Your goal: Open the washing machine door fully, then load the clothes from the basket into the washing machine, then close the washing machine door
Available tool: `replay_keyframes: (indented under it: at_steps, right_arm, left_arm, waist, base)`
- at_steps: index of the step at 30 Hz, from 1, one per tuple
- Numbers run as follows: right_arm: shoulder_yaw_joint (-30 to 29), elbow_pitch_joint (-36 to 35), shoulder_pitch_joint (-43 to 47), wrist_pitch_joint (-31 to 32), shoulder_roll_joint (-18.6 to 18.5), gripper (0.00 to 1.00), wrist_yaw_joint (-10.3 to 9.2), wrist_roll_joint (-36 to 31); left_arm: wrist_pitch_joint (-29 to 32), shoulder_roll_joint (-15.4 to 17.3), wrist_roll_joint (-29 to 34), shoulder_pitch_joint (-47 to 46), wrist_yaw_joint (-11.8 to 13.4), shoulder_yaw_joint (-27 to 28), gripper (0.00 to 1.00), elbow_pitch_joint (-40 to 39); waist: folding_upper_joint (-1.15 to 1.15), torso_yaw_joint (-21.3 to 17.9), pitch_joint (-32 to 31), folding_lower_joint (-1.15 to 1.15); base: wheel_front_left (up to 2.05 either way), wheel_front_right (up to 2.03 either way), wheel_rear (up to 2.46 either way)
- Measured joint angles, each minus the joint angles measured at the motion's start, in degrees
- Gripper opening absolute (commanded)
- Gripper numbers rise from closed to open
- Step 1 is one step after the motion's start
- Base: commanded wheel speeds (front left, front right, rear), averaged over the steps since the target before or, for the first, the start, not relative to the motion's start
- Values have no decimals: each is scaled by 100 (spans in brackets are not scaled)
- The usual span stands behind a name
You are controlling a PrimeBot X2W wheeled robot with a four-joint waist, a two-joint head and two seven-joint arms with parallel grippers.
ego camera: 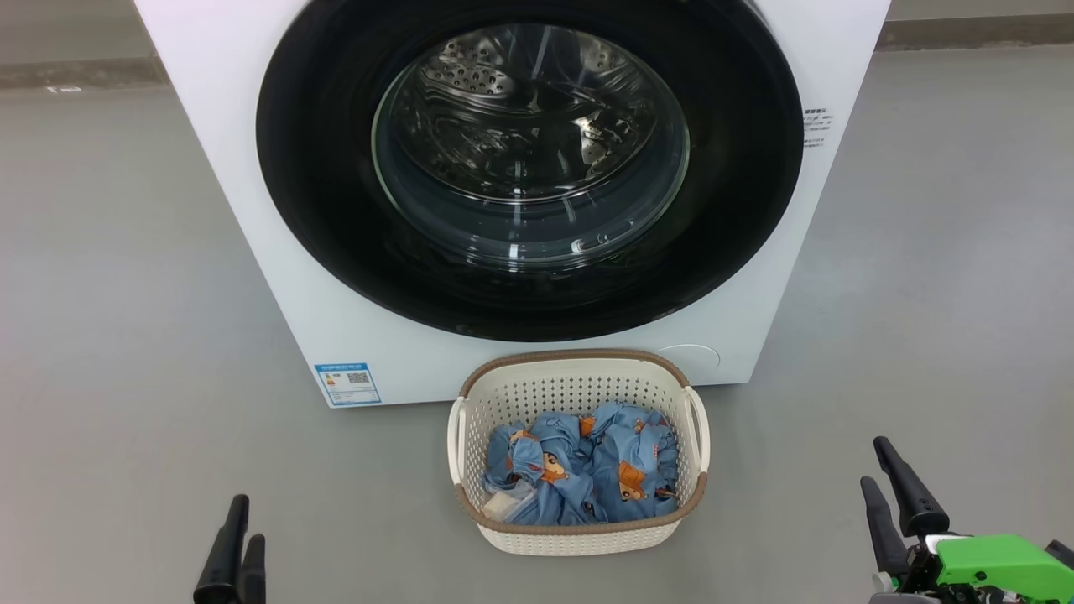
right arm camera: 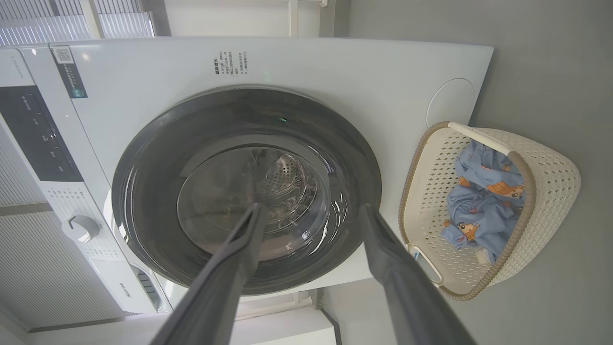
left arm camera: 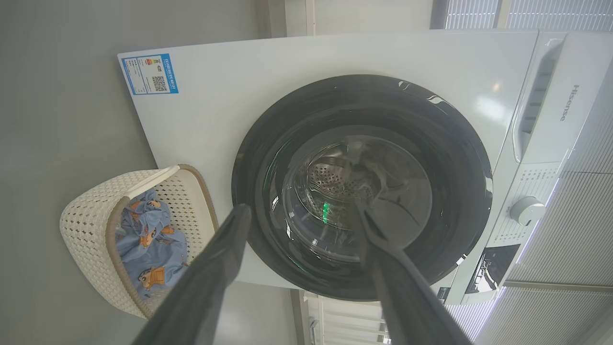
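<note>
The washing machine [left arm camera: 335,62] reads Hisense, with a blue QR label [left arm camera: 149,74]; left tool [left arm camera: 300,207] and right tool [right arm camera: 311,207] gape empty.

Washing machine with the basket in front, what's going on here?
Nothing is being handled yet. The washing machine door is shut, and the clothes lie in the basket on the floor in front of the washing machine. The robot's left hand and right hand are both open and empty, held low, apart from everything.
</note>
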Motion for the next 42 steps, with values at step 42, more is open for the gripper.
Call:
replay_keyframes:
  at_steps: [42]
  right_arm:
    - [104, -120, 107, -342, 100, 100, -7, -2408]
  left_arm:
    - [-612, 60, 2012, 85, -25, -229, 100, -353]
  waist:
    - [0, -38, 56, 0]
  base:
    - [0, 0, 0]
